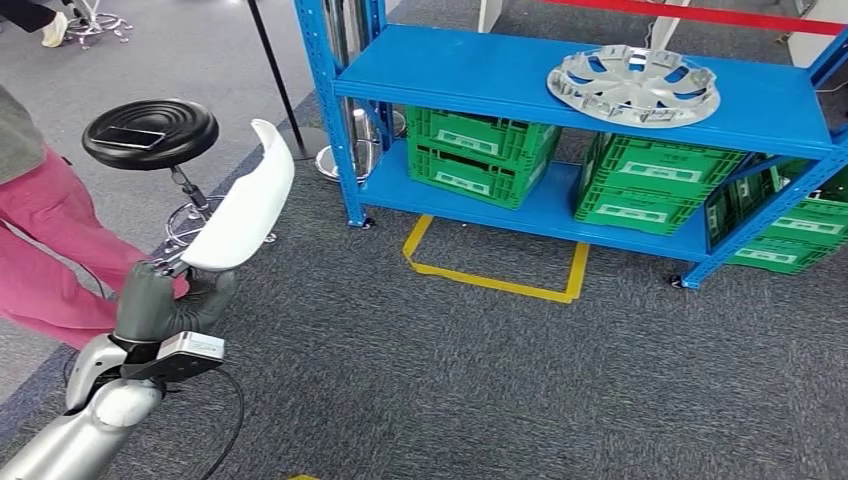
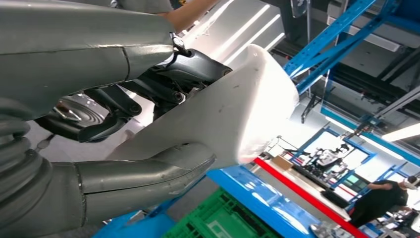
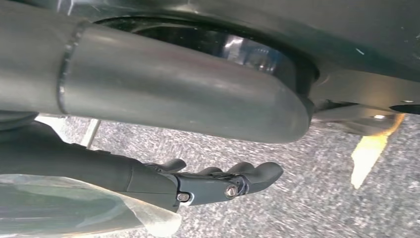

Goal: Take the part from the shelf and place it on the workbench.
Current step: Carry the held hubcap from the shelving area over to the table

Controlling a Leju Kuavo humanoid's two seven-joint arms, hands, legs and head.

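The part is a long, curved white plastic shell [image 1: 245,200]. My left hand [image 1: 160,300] grips its lower end and holds it up over the carpet, left of the blue shelf [image 1: 500,70]. In the left wrist view the white part [image 2: 223,114] lies between the thick grey thumb [image 2: 143,173] and the darker fingers [image 2: 163,89]. My right hand [image 3: 163,99] hangs above the grey carpet. Its dark fingers [image 3: 218,183] are stretched out apart from the thumb, with nothing between them.
A silver wheel cover [image 1: 633,85] lies on the shelf's upper board, with green crates [image 1: 480,155] on the board below. A black stool [image 1: 150,133] carrying a phone stands at left, beside a person in pink trousers [image 1: 40,260]. Yellow tape [image 1: 495,280] marks the carpet.
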